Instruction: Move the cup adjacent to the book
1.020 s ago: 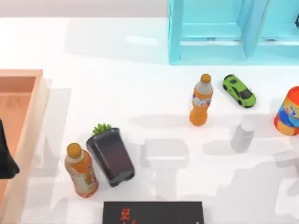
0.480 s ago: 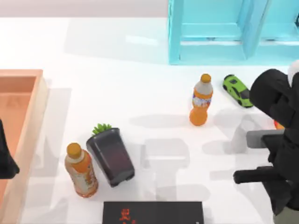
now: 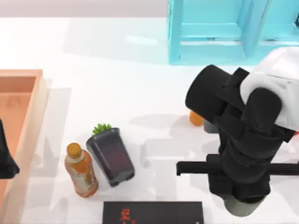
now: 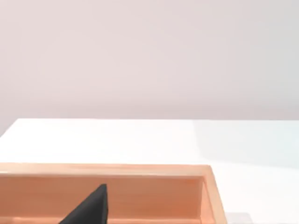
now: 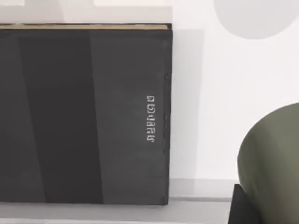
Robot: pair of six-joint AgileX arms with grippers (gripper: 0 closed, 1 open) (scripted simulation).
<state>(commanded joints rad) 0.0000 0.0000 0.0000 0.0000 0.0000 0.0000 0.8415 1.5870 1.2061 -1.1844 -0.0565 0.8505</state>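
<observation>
Cup place: The olive-green cup (image 3: 243, 208) sits under the end of the right arm, near the table's 6 o'clock edge. It is at 3 o'clock from the book.
Book place: The black book (image 3: 153, 213) with red marks lies flat at the 6 o'clock edge of the table.
Gap: In the right wrist view a strip of white table shows between the book (image 5: 84, 112) and the cup (image 5: 273, 158). They are near each other but not touching.
Right gripper: The right gripper (image 3: 239, 193) is right at the cup. I cannot tell if it grips the cup or not.
Left gripper: The left gripper (image 3: 4, 158) is parked at 9 o'clock, over the wooden tray (image 3: 28, 77). I cannot tell its state either.
Step now: I think the cup is being brought close to the book's 3 o'clock side.
How to do it well: Keep the cup standing straight. Go down slowly. Set it on bare table just beside the book, not on top of it. Let go only when the cup stands flat, then lift straight up so it does not tip.
Count: one cup, one book, one black plant pot (image 3: 110, 156), two orange bottles (image 3: 80, 169), one wooden tray, one blue shelf (image 3: 219, 32).
Partly hidden: one small orange bit (image 3: 195, 119) peeks out by the arm. It is the bottom of the second orange bottle.
</observation>
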